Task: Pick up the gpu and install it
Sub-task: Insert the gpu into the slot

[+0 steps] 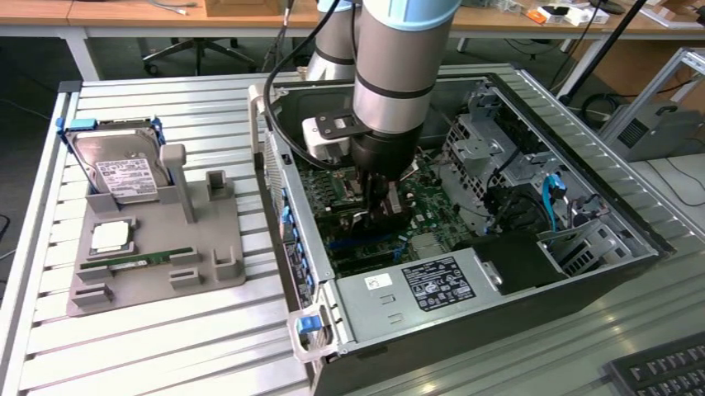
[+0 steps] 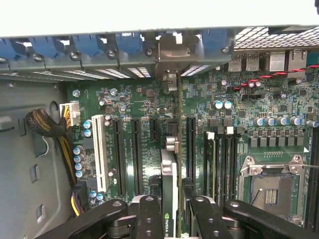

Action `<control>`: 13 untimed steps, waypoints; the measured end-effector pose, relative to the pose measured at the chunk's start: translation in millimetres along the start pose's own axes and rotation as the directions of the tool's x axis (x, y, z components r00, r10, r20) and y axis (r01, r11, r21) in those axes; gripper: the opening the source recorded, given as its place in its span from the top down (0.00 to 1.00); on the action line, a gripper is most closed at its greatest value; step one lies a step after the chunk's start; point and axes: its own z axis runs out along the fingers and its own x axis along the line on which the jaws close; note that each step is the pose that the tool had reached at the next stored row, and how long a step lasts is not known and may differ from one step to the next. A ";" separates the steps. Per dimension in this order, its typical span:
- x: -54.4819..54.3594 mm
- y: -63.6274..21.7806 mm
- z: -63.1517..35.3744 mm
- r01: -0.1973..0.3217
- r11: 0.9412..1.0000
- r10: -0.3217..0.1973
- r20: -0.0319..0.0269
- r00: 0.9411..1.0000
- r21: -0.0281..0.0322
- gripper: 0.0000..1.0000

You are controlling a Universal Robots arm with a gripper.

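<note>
Inside the open computer case (image 1: 501,309), my gripper (image 1: 388,208) hangs low over the green motherboard (image 1: 435,216). In the wrist view the gripper (image 2: 172,221) is shut on the gpu (image 2: 169,179). The gpu is a thin dark card seen edge-on, standing upright between my two black fingers (image 2: 149,219). It runs along the board between two black expansion slots (image 2: 191,147). Its silver bracket (image 2: 167,55) reaches the rear slot openings under the blue clips (image 2: 128,42). I cannot tell whether the card's edge sits in a slot.
A grey holder (image 1: 165,247) on the slatted table carries a silver hard drive (image 1: 127,169), a processor (image 1: 111,237) and a green memory stick (image 1: 144,260). Close by are the processor socket (image 2: 266,186), a white slot (image 2: 99,154), a drive cage (image 1: 496,136) and cables (image 2: 45,124). A keyboard (image 1: 661,371) lies nearby.
</note>
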 end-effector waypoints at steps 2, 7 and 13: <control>0.0 0.0 0.0 0.000 1.000 0.000 0.000 1.000 0.000 0.73; -1.5 0.1 0.0 0.000 1.000 0.000 -0.001 1.000 0.000 0.73; -2.1 0.0 0.0 0.000 1.000 0.000 -0.001 1.000 0.000 0.73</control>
